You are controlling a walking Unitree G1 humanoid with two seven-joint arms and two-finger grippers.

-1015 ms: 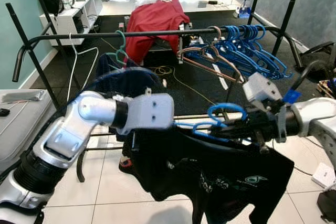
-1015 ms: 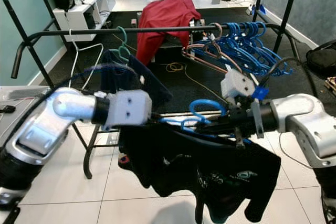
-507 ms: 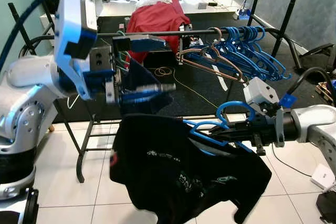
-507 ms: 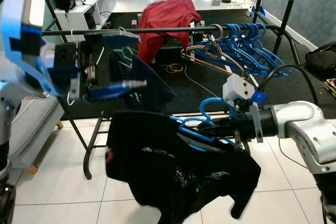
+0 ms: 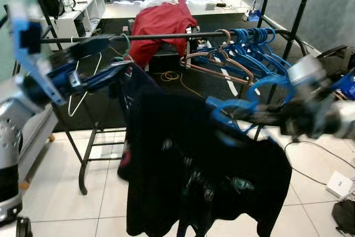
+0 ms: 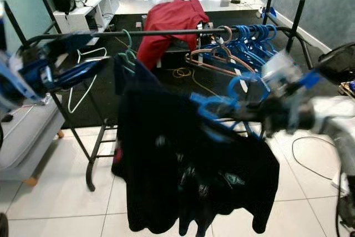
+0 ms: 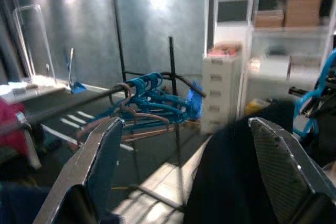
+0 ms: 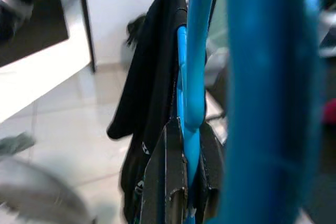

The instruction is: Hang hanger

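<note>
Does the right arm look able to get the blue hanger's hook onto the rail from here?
Probably yes. The right gripper is shut on the hanger, shirt draped on it. The rail is bare between the green hanger and the brown hangers.

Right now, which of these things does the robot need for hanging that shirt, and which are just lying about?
Needed:
blue hanger pinched in the right gripper
black T-shirt draped on it
clothes rail

Just lying about:
empty blue hangers on the rail
red cloth behind
white shelf unit
left gripper, open
</note>
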